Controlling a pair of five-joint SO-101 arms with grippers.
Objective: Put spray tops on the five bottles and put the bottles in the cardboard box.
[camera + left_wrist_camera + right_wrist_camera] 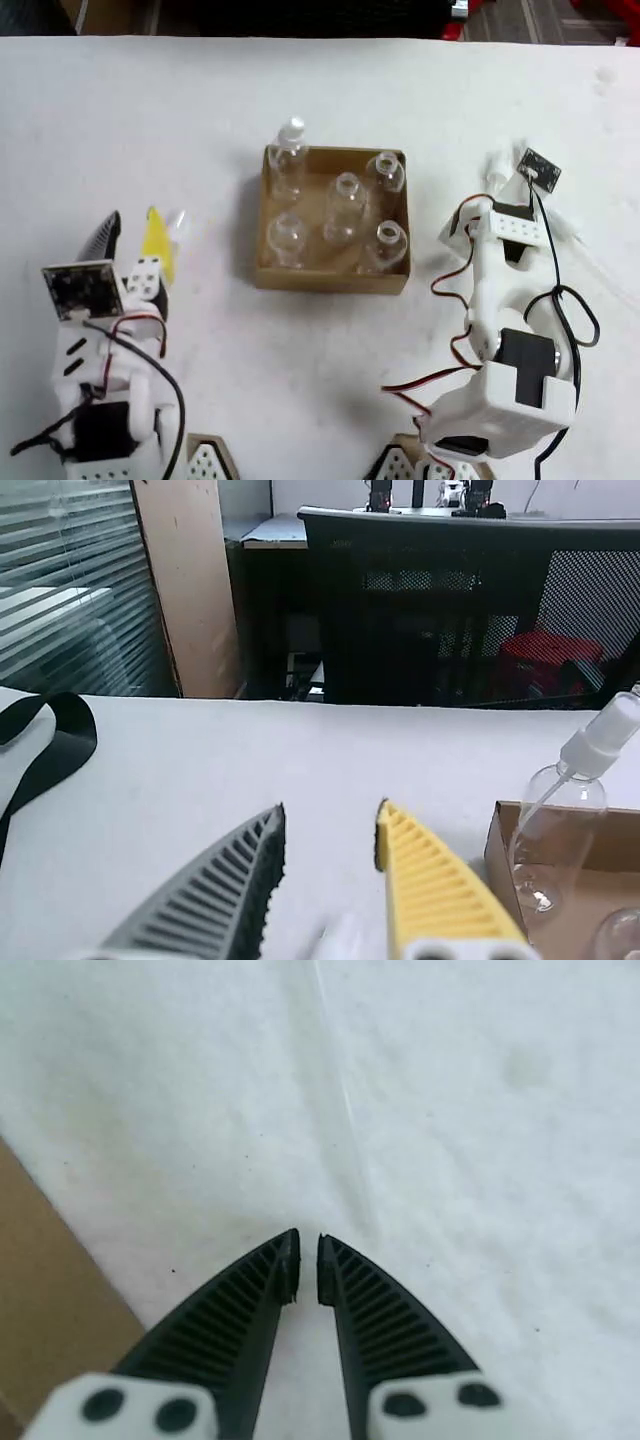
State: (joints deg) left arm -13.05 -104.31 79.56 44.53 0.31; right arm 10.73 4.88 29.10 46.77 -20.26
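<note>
box: cardboard box [330, 282] sat mid-desk [150, 110] between the two arms, with all five bottles standing in it.
capped: capped bottle [288, 165] stood in the box's far-left corner with a white spray top on.
open: the other four bottles [345, 205] had bare necks.
left jaws: spread wide, one grey and one yellow, gripping nothing, low over the desk left of the box. A translucent piece [176, 220] lay just beside the yellow one. Probably a spray top, couldn't confirm.
right jaws: closed to a thin slit over the desk right of the box, nothing visibly clamped.
loose top: loose spray top [494, 168] lay on the desk just ahead of the right arm. A thin clear tube [340, 1100] ran away from the tips.
handling: tops looked light and made of hard plastic, with a thin, bendy tube — grip the head or collar, never the tube. Bottles looked thin-walled, light, slick and easy to tip, so brace one at the shoulder while seating a top.
progress: judged one of five capped.
</note>
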